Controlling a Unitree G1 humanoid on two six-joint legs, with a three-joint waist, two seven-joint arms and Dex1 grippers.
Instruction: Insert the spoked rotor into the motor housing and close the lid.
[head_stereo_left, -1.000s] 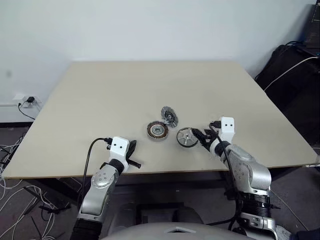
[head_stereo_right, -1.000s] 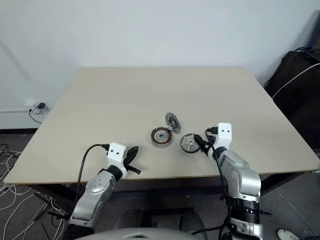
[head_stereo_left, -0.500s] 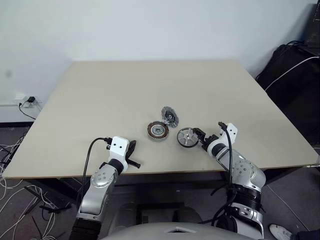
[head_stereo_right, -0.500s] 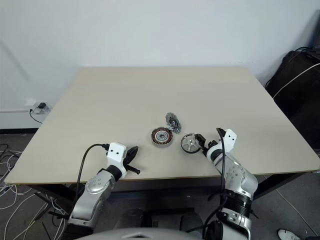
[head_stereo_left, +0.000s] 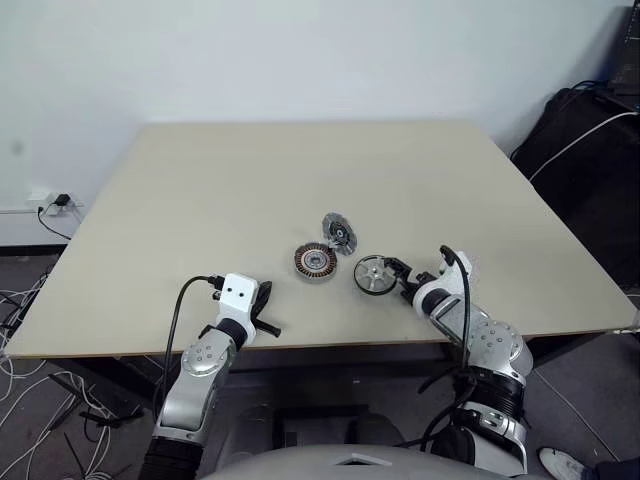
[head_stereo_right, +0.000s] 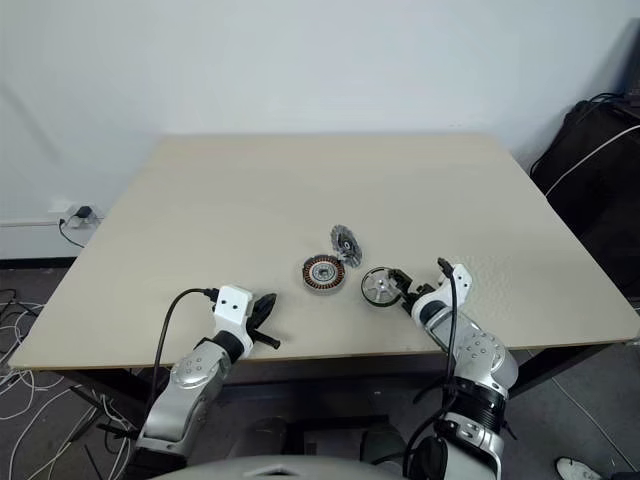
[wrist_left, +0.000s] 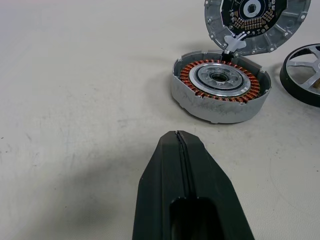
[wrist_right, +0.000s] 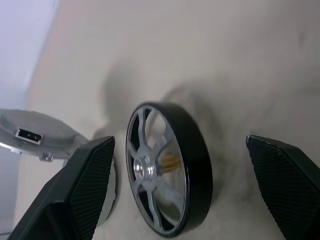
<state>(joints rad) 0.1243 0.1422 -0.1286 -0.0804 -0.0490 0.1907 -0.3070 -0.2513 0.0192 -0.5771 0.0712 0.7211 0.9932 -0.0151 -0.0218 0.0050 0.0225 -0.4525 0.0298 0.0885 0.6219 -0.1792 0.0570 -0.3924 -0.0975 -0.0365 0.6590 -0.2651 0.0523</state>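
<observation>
1. Left black two-fingered gripper (wrist_left: 182, 145) near the front edge of the beige tabletop (head_stereo_left: 200, 190), jaws pressed together, idle; pointed toward the housing, well short of it.
2. Right black two-fingered gripper (wrist_right: 175, 180) low over the front right of the tabletop, jaws spread wide, holding nothing.
3. Spoked rotor (wrist_right: 165, 175), silver spoked wheel with a dark outer band, flat on the tabletop between the spread jaws, touching neither.
4. Step in hand, by judgement: grasping the rotor. Best to centre the band between both pads, close across the full diameter, lift level to avoid tipping.
5. Motor housing (wrist_left: 220, 85), round silver cup with copper windings, just left of the rotor, empty.
6. Lid (wrist_left: 255, 20), ribbed silver disc with dark centre, standing open at the housing's far edge; needs clearing during insertion.
</observation>
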